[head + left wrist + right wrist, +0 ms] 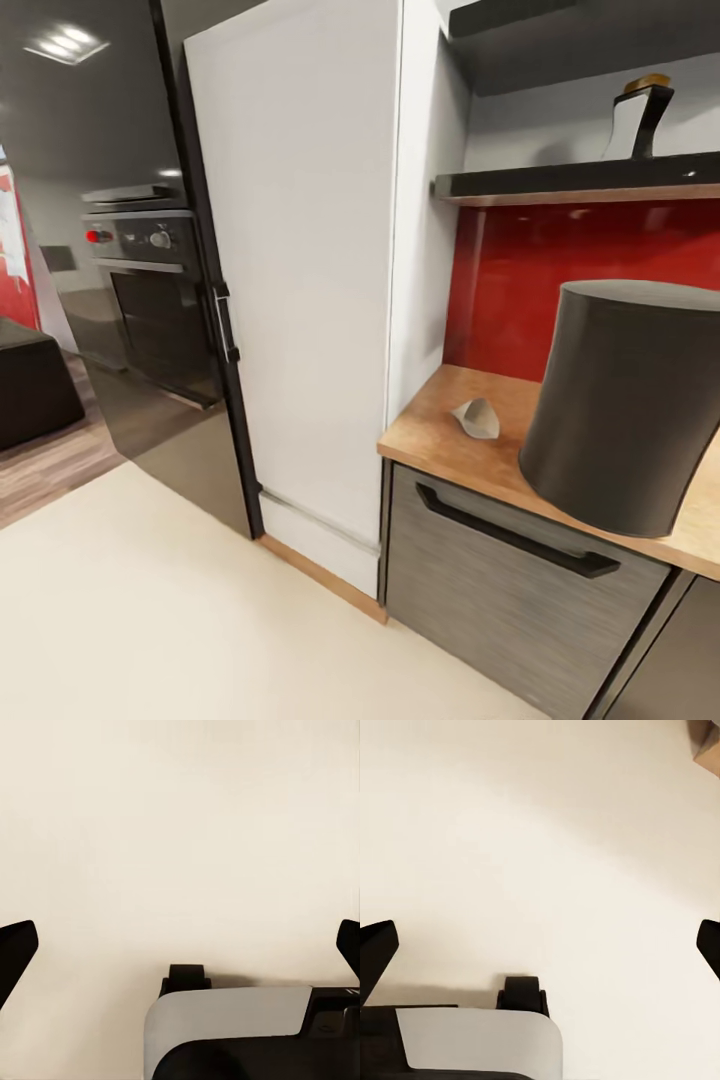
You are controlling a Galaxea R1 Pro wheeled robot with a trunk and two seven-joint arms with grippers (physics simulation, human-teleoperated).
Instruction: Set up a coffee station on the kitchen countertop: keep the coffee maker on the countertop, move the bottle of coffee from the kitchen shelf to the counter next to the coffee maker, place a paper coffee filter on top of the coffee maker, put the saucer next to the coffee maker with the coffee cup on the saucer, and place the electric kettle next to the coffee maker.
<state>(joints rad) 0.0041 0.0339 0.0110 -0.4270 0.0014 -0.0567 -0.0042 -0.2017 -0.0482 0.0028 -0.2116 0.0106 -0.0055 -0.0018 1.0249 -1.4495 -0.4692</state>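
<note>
Head view, tabletop: I see the tan tabletop [440, 430] at the right, over a grey drawer front [500, 590] with a black handle.
Head view, filter: the paper coffee filter [477, 418] lies crumpled on the tabletop near its left end, just beside a big dark grey cylinder [625, 400] that I take to be the top of the coffee maker, close to the camera.
Head view, shelf: the kitchen shelf [580, 180] hangs above the red backsplash [560, 270]; a white object with a dark handle and a golden top [640, 120] stands on it, and I cannot tell whether it is the bottle of coffee.
Head view, surroundings: a tall white cabinet [300, 260] stands left of the tabletop, and an oven [150, 290] is further left.
Left wrist view: the left end effector [180, 945] points at the pale floor [180, 817]; its fingertips sit well apart at the picture's edges with nothing between them.
Right wrist view: the right end effector [540, 945] faces the same pale floor, its fingers also wide apart and empty.
Step in hand: I judge that I am on the approach, both arms idle, with nothing yet carried.
Next move: I would bring the base square to the tabletop and raise an arm, either towards the filter or up to the shelf; the filter looks thin and will need a light pinch.
</note>
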